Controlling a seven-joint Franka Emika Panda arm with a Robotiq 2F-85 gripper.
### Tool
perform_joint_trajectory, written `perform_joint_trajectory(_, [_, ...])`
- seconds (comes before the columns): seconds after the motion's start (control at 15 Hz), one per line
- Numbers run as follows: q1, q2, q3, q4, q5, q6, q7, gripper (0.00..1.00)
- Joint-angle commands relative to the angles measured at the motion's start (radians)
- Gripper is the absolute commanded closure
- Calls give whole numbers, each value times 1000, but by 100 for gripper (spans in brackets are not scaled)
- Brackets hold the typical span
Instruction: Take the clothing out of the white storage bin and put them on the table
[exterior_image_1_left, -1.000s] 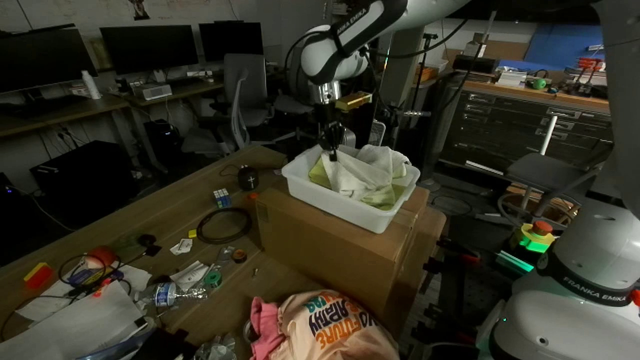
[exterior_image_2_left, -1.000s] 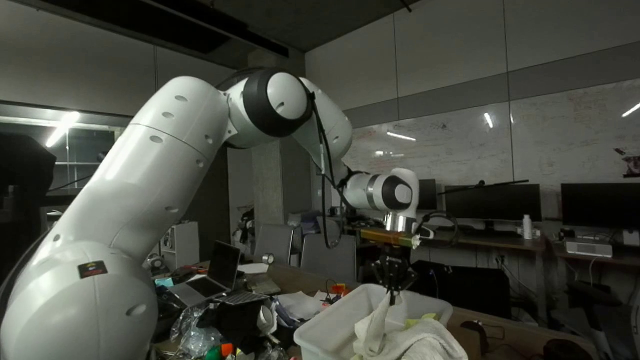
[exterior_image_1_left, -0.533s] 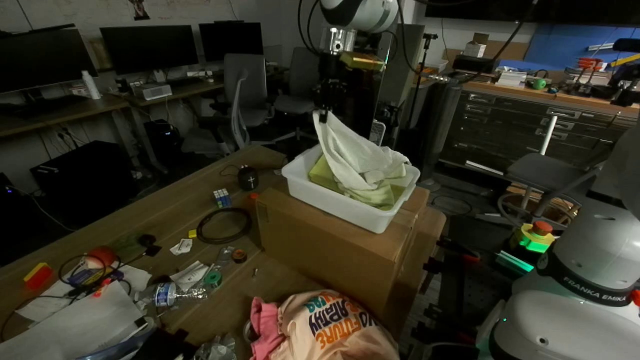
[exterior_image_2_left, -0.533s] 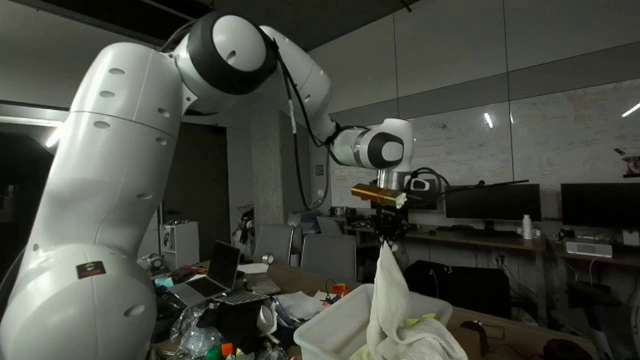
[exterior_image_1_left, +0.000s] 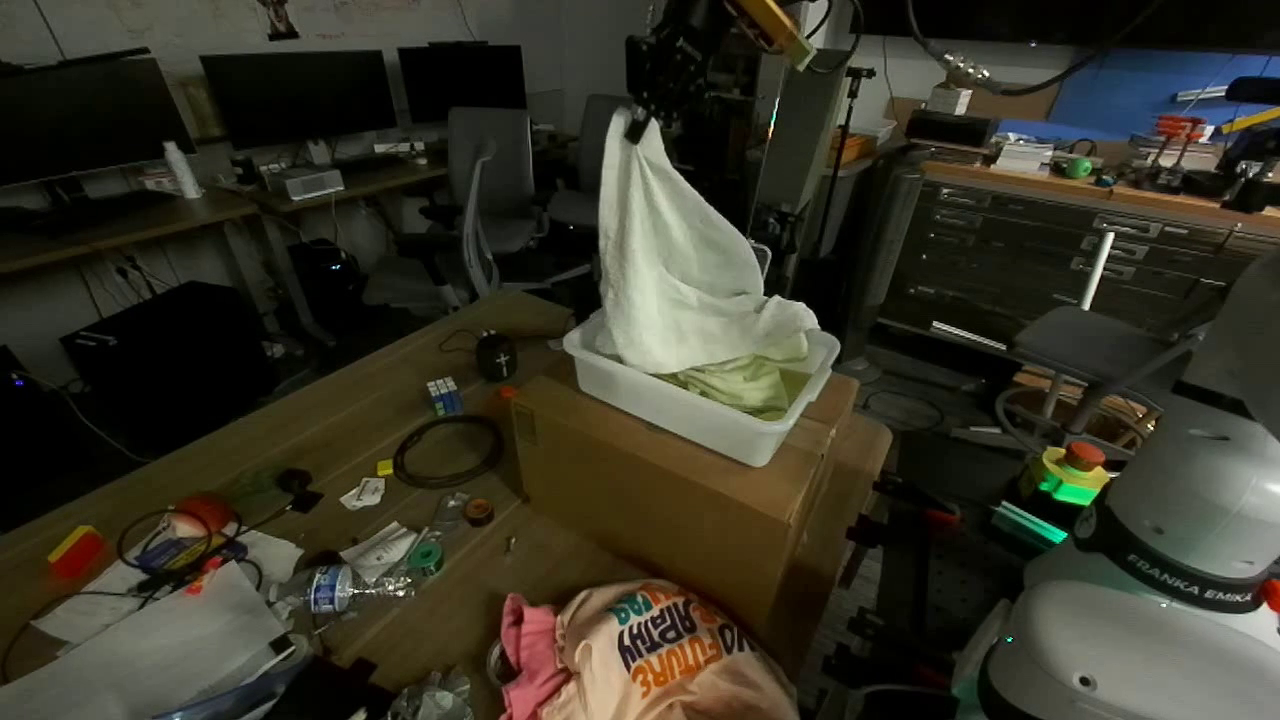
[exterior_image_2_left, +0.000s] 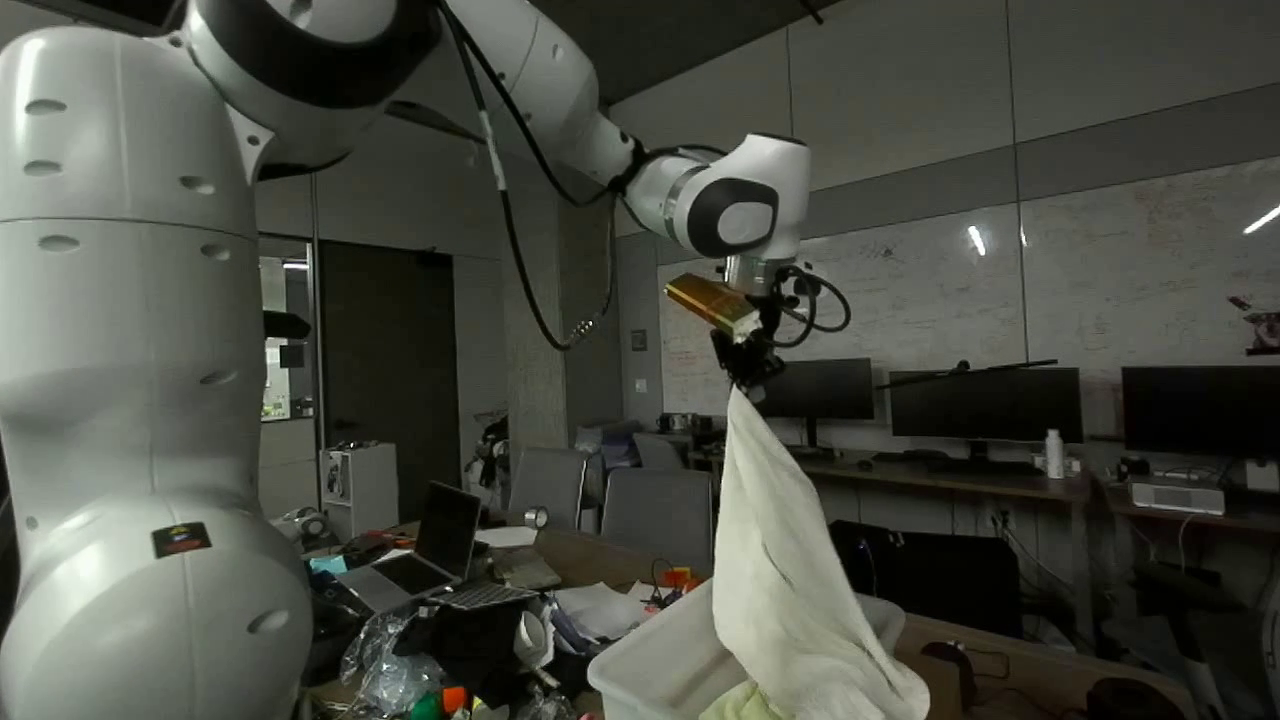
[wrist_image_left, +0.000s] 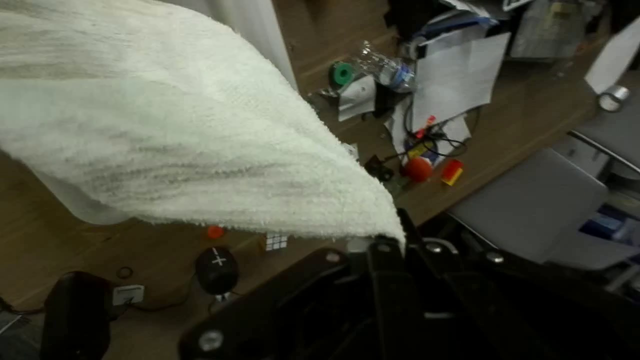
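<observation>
Now the gripper (exterior_image_1_left: 638, 127) is pinching the cloth (exterior_image_1_left: 672, 260) and drawing it higher; its lower folds are still lying in the bin (exterior_image_1_left: 665, 405), over green fabric (exterior_image_1_left: 748, 388), so removal is seemingly progressing, while placing on the table (exterior_image_1_left: 470, 570) is still waiting.

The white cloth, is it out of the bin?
Partly out: the claw holds the cloth high, but its lower part lies in the bin.

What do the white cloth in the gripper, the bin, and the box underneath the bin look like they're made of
White cloth: likely terry, matte, with a fuzzy nap in the wrist view; fibre uncertain.
Bin: probably moulded plastic, smooth, with rounded corners and a lipped rim.
Box: apparently cardboard, matte, with flat brown faces and straight edges.
</observation>
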Motion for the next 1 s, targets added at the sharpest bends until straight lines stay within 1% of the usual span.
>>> perform_joint_trajectory(0.0, [31, -119, -34, -54, 146, -39, -166, 97])
perform_joint_trajectory(0.2, [49, -149, -60, -30, 189, -193, -287, 97])
perform_joint_trajectory(0.47, [76, -127, -70, 34, 185, -420, -373, 97])
perform_joint_trajectory(0.6, [96, -94, -52, 80, 169, -525, -379, 97])
perform_joint_trajectory(0.8, [138, -27, -11, 153, 153, -657, -351, 97])
perform_joint_trajectory(0.93, [171, 30, 34, 213, 136, -722, -317, 97])
